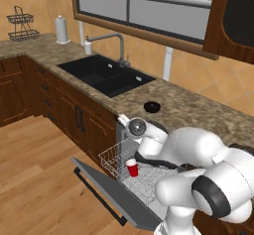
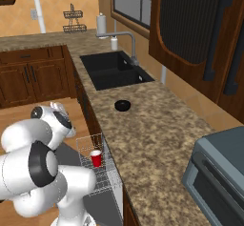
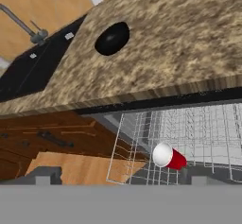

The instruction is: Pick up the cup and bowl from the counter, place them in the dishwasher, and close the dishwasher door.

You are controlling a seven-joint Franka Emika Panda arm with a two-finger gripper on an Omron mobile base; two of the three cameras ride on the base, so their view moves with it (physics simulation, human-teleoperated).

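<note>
The gripper (image 3: 118,180) stands with its jaws spread and nothing between them, hanging over the pulled-out white wire rack (image 3: 189,133) of the dishwasher (image 1: 130,179). From the claw, the bowl (image 3: 112,38) lies up and beyond the counter (image 3: 179,43) edge, on the granite just beside the black sink (image 1: 106,75); being round, it favours no approach axis. The cup (image 3: 168,156) already stands in the rack, close to the claw. The dishwasher door (image 1: 106,192) hangs open below the rack. Fetching the bowl looks to be next.
</note>
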